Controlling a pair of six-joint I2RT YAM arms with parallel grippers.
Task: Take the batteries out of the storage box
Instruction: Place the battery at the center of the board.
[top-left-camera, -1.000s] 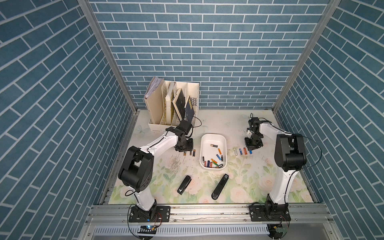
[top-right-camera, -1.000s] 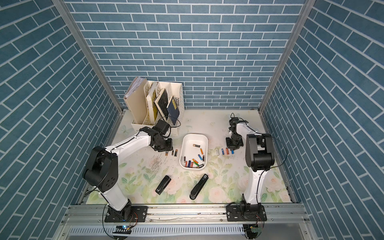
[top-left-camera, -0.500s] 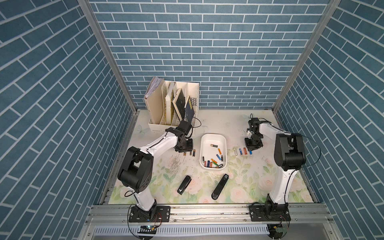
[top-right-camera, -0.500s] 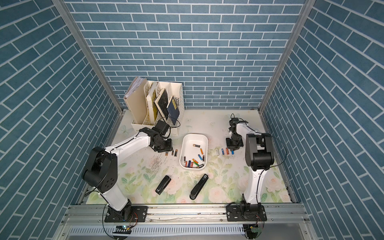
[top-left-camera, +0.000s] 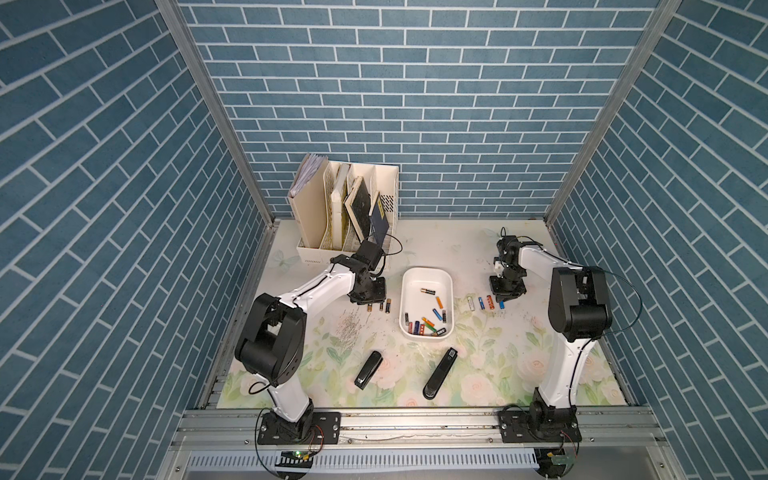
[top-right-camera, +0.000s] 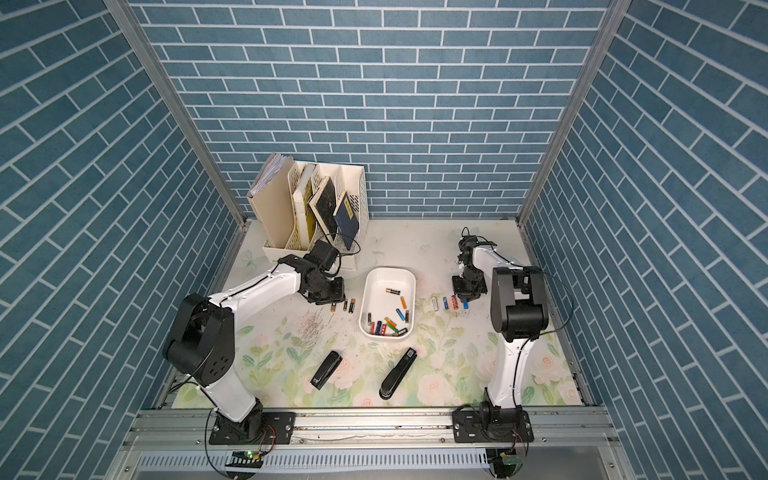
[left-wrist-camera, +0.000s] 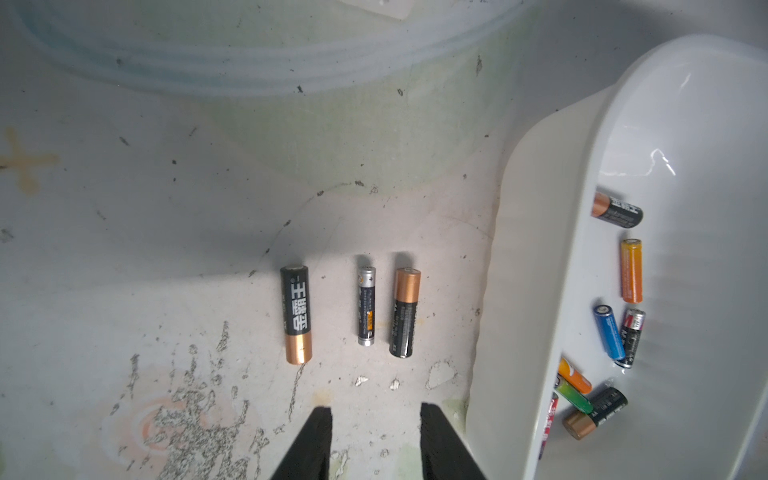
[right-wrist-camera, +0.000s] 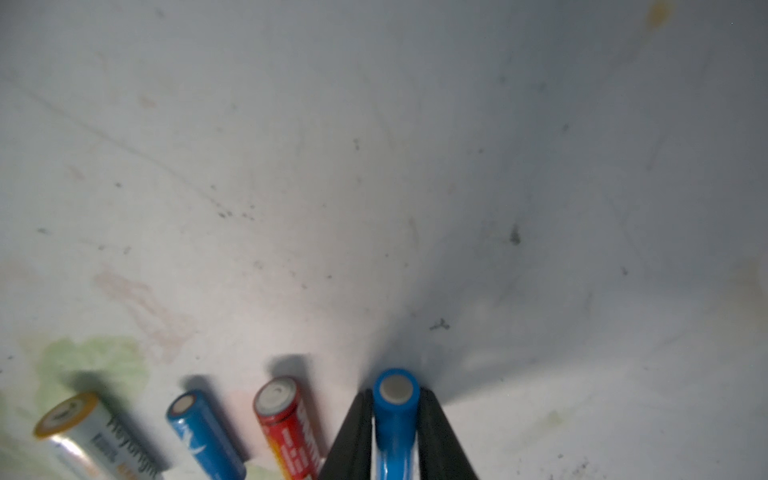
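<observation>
The white storage box (top-left-camera: 428, 272) (top-right-camera: 390, 272) sits mid-table with several batteries (top-left-camera: 428, 324) in it. Three batteries (top-left-camera: 380, 306) (left-wrist-camera: 365, 305) lie side by side just left of the box. My left gripper (top-left-camera: 368, 297) (left-wrist-camera: 376, 409) hovers by them, open, with only bare table between its fingers. Right of the box lies a row of several batteries (top-left-camera: 480, 302). At the row's right end my right gripper (top-left-camera: 503, 297) (right-wrist-camera: 395, 392) is low at the table, its fingers pressed to both sides of a blue battery (right-wrist-camera: 395, 419).
Two black staplers (top-left-camera: 368, 369) (top-left-camera: 440, 373) lie in front of the box. A cream file organizer (top-left-camera: 345, 216) with books stands at the back left, close behind my left arm. Scuff marks (top-left-camera: 349, 328) are scattered on the table left of the box.
</observation>
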